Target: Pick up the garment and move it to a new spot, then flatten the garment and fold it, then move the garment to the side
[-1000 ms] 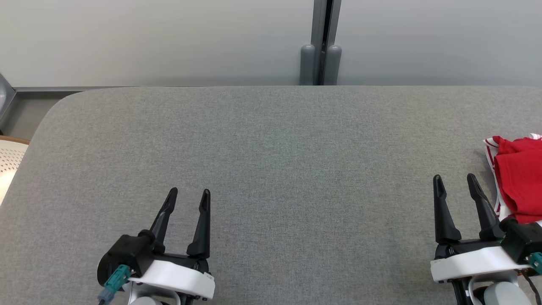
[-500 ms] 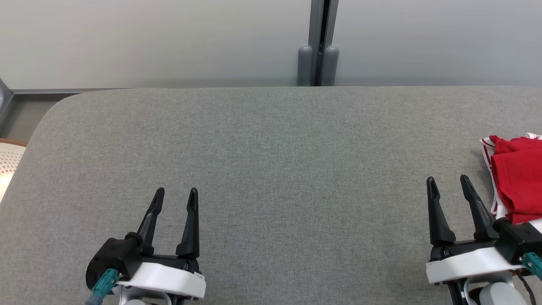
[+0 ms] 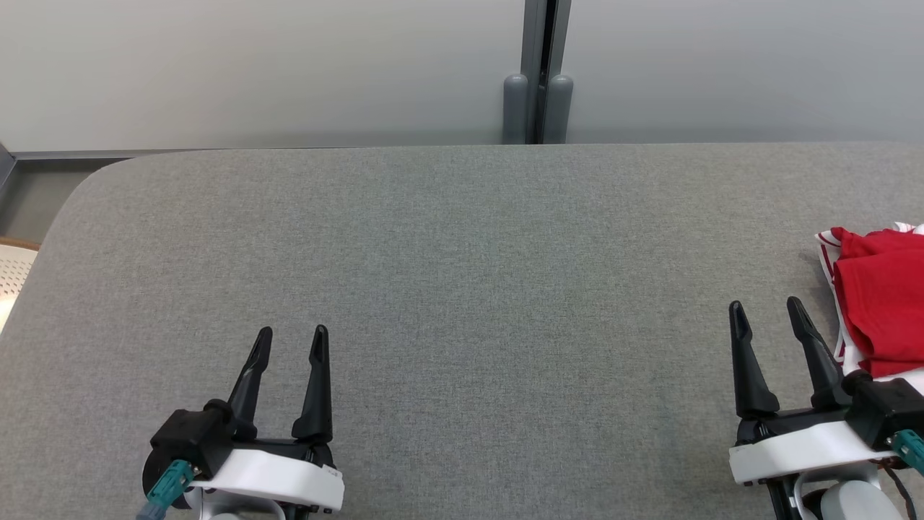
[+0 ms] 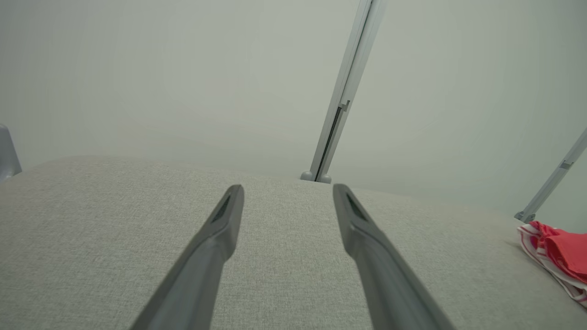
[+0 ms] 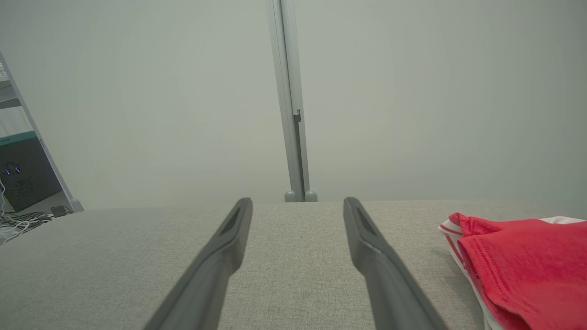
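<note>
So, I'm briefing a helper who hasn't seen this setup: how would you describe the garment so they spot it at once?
Start at the wide grey cloth-covered table before the pale wall. Go to its far right side, just past the right tool, where the garment lies. It is bright red with red-and-white striped trim, against plain grey all around.

Grey woven-fabric table (image 3: 462, 238), far-left corner rounded, surface flat. One red garment (image 3: 882, 307) lies folded on it toward the right side, about midway between near and far edges. White, red-striped cloth shows along its left margin. Distance to right edge: cannot tell.
</note>
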